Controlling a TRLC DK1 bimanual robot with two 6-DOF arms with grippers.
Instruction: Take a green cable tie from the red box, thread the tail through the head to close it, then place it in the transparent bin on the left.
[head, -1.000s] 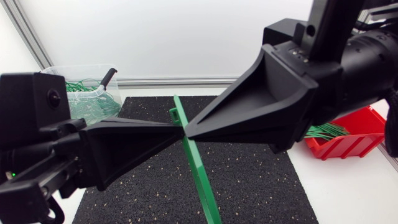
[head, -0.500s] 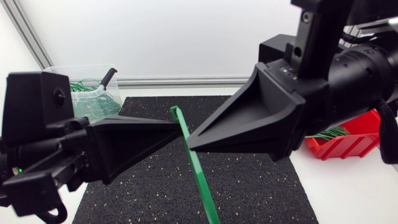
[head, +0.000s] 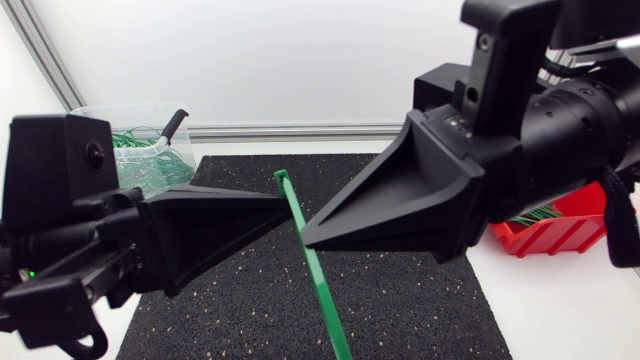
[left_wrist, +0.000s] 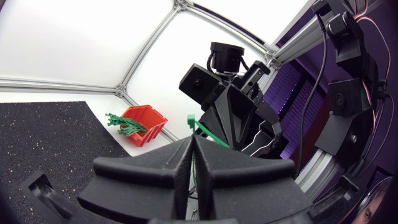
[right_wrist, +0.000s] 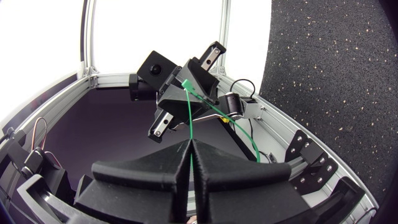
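Right gripper (head: 305, 230) dropped slightly; tie (head: 316, 268) tilted, head now toward 11 o'clock. Right and left gripper (head: 288, 206) both pressed together, pinching tie mid-air over mat (head: 420, 300) centre. Advice: pull tail through head, keep slot aligned, avoid twist.

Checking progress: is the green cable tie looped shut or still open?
Looped: the cable tie bends round into a loop, its head free above the left end effector and right end effector.
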